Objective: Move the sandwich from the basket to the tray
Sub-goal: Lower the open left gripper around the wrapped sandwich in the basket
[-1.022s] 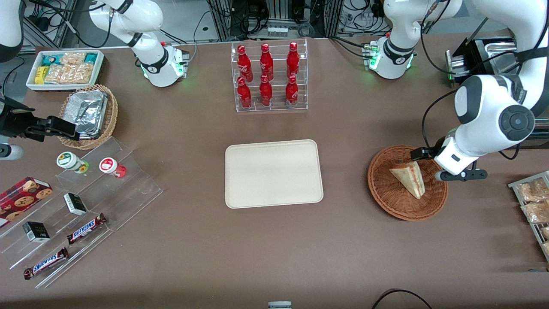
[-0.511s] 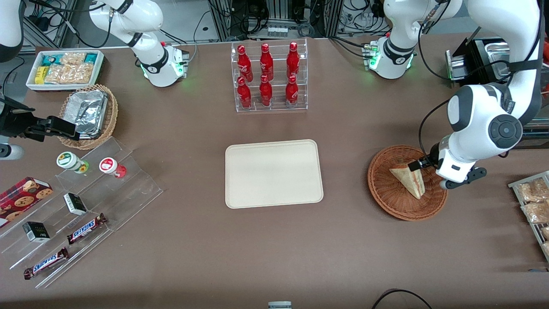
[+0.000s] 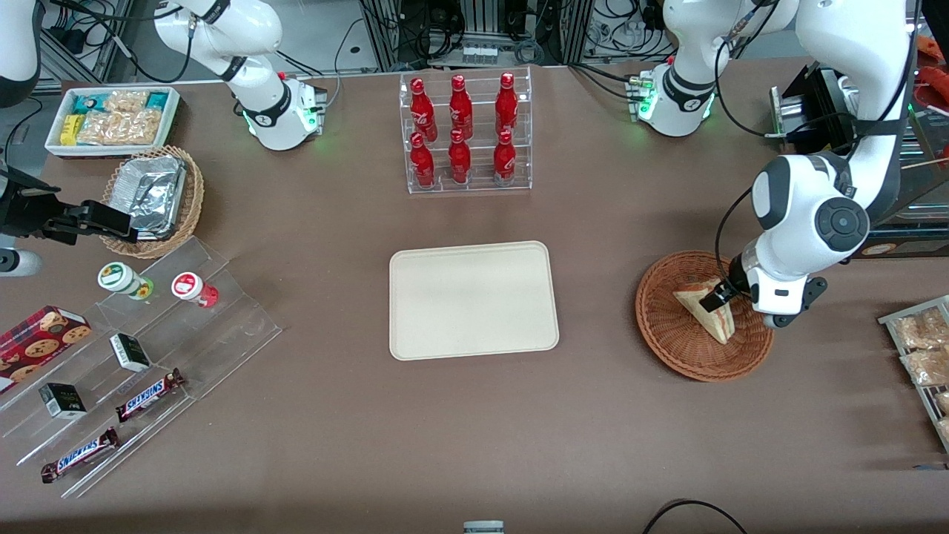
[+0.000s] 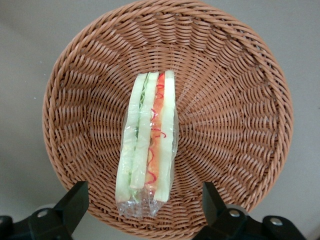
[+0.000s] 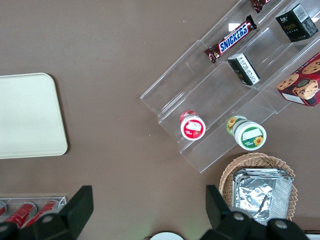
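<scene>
So the sandwich (image 3: 706,313) is sitting in the basket (image 3: 671,334), filling edge up with the red, orange and green stripes showing, wrapped in clear film; it lies roughly across the basket's middle (image 4: 146,145), and the basket (image 4: 240,125) is on the brown table (image 3: 445,430) toward the working arm's end. The gripper (image 3: 718,295) hangs right over it, fingers (image 4: 75,200) spread wide with one either side of the sandwich and not touching it; nothing's pinched. The tray (image 3: 473,300) sits mid-table with nothing on it, well apart from the basket, about as near the front camera as the basket. Farther from the camera than the tray there's a clear rack (image 3: 467,133) holding red bottles (image 3: 460,111).
</scene>
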Controlling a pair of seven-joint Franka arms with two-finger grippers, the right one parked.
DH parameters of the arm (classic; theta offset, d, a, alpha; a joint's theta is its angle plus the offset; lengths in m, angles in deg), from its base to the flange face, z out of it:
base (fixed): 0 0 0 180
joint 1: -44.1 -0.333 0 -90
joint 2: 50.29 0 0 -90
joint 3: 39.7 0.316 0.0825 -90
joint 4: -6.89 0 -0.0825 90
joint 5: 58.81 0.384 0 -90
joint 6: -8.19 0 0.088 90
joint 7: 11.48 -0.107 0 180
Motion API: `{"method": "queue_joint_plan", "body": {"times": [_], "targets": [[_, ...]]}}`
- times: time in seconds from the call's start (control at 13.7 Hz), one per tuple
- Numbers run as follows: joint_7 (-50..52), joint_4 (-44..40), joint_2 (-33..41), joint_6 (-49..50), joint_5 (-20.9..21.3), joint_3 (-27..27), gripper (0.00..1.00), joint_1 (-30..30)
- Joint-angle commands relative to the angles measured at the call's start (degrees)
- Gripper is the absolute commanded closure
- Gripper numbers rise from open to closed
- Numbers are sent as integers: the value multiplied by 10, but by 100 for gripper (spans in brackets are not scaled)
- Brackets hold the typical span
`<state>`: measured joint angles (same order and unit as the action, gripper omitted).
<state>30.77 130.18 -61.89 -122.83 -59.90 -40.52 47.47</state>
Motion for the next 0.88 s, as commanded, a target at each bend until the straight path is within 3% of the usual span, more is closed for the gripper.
{"method": "queue_joint_plan", "body": {"times": [0.0,0.58,0.66,0.73,0.8], "targets": [[17,22,0,-34,1,-1,0,1],[17,32,-45,-96,2,-1,0,1],[18,32,-45,-96,2,-1,23,1],[18,33,-43,-92,2,-1,66,1],[17,34,-39,-86,2,-1,93,1]]}}
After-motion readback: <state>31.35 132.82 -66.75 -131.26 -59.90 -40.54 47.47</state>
